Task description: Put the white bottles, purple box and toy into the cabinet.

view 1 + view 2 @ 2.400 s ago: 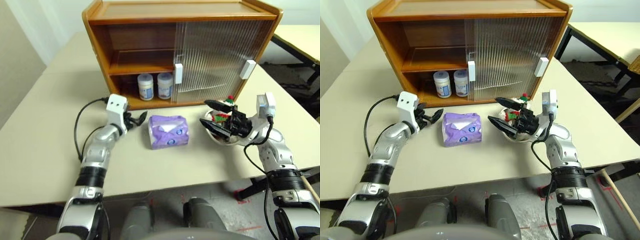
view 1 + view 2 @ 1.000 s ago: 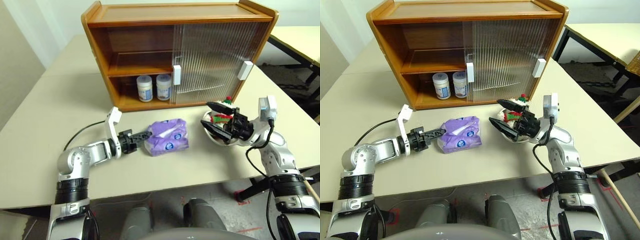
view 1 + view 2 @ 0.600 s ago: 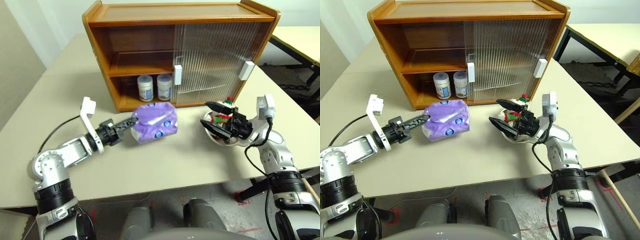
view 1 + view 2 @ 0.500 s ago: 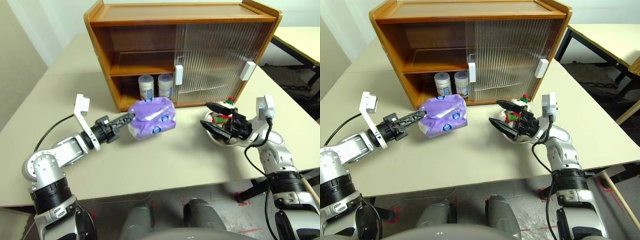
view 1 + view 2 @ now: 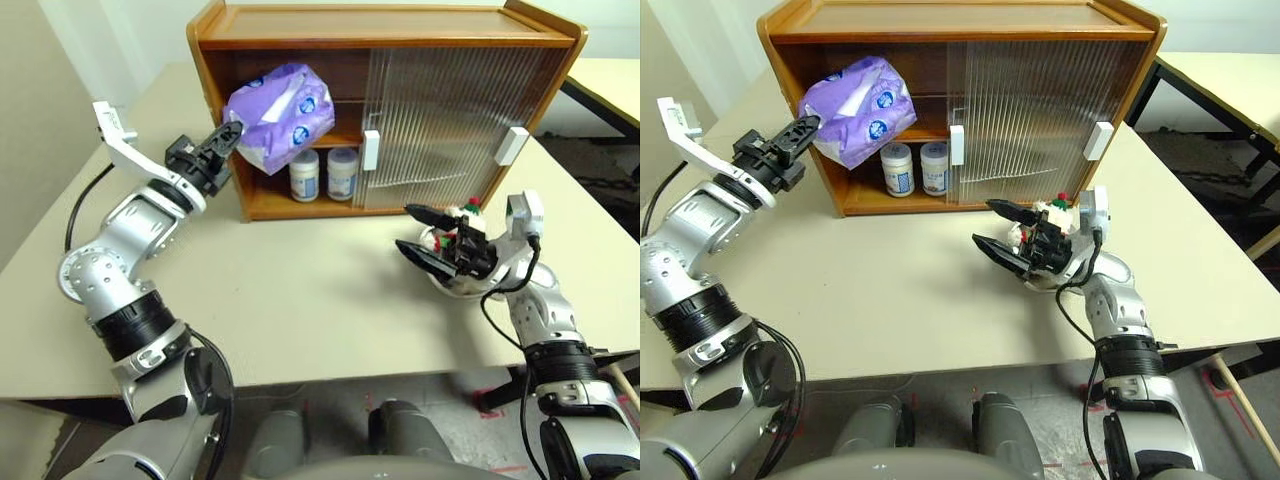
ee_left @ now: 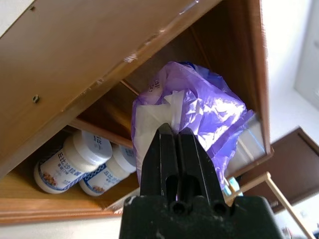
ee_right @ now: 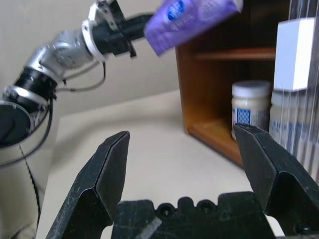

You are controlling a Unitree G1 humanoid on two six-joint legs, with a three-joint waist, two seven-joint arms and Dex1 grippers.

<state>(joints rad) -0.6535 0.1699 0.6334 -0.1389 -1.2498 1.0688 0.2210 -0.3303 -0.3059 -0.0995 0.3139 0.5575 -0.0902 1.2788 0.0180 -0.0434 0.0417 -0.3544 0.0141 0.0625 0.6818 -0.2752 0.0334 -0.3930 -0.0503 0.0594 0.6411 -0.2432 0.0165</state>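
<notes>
A: Since the purple box [image 5: 280,116] was raised off the bench [image 5: 300,300] a second ago, where is it listed?

B: Clamped in the shut left end effector [image 5: 222,140], held before the cabinet [image 5: 400,30] upper shelf. White bottles [image 5: 323,174] are shelved below. The toy [image 5: 1050,225] is unstowed, beside the wide-open, empty right end effector [image 5: 1000,228].
</notes>
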